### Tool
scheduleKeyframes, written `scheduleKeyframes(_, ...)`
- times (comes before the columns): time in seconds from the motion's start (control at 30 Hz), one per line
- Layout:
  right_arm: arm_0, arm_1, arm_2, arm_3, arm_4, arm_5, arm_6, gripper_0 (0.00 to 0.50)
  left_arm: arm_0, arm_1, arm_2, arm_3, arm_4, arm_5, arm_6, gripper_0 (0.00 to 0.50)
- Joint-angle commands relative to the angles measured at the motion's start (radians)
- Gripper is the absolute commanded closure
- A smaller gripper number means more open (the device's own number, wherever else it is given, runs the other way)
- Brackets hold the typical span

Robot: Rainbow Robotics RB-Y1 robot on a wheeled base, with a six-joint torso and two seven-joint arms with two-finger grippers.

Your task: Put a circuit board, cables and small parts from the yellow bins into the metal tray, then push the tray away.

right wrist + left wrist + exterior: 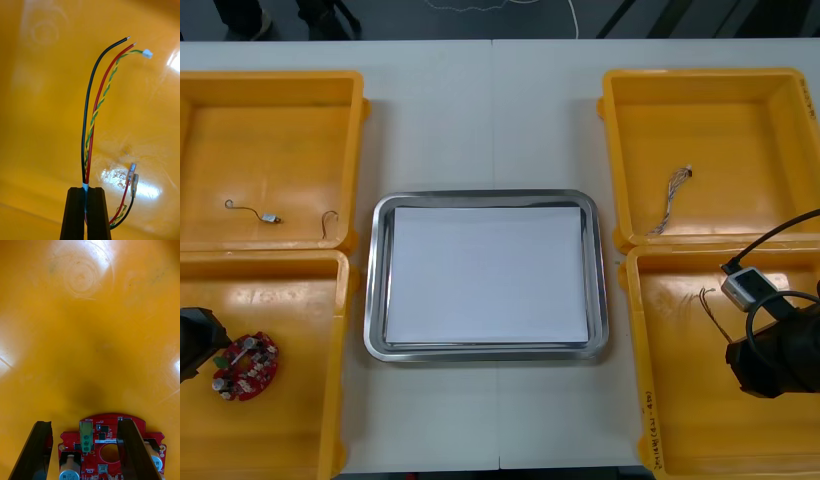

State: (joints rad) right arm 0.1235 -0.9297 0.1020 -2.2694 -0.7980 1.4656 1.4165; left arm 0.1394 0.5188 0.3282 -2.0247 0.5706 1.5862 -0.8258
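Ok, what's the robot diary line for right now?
left gripper open over circuit board, near-left bin | right gripper shut on cables, near-right bin | metal tray holds no parts

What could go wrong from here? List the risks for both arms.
1. The right jaws are shut on the cables, whose long loose ends stick out; they could snag the yellow bin's wall or slip out on lifting.
2. The left jaws stand open at the circuit board, one finger over the board rather than beyond its edge; closing may press on its parts.
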Motion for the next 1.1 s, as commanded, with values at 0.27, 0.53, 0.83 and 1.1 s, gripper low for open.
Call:
scheduleKeyframes(0.27, -0.151, -0.014, -0.028, -0.098, -0.079, 0.164, -0.268, 0.5, 0.054, -0.016, -0.044, -0.032, -0.015, -0.052, -0.053, 0.0)
scheduleKeyframes(0.53, -0.272, 0.063, -0.027, -0.111, -0.104, 0.325, -0.37, 0.5, 0.058, -0.04, -0.044, -0.032, -0.032, -0.058, -0.065, 0.0)
scheduleKeyframes(0.83, -0.369, 0.141, -0.022, -0.114, -0.116, 0.418, -0.384, 0.5, 0.058, -0.04, -0.044, -0.032, -0.031, -0.058, -0.073, 0.146)
scheduleKeyframes(1.1, -0.427, 0.215, 0.01, -0.114, -0.081, 0.454, -0.449, 0.5, 0.06, -0.04, -0.041, -0.032, -0.035, -0.058, -0.082, 0.5)
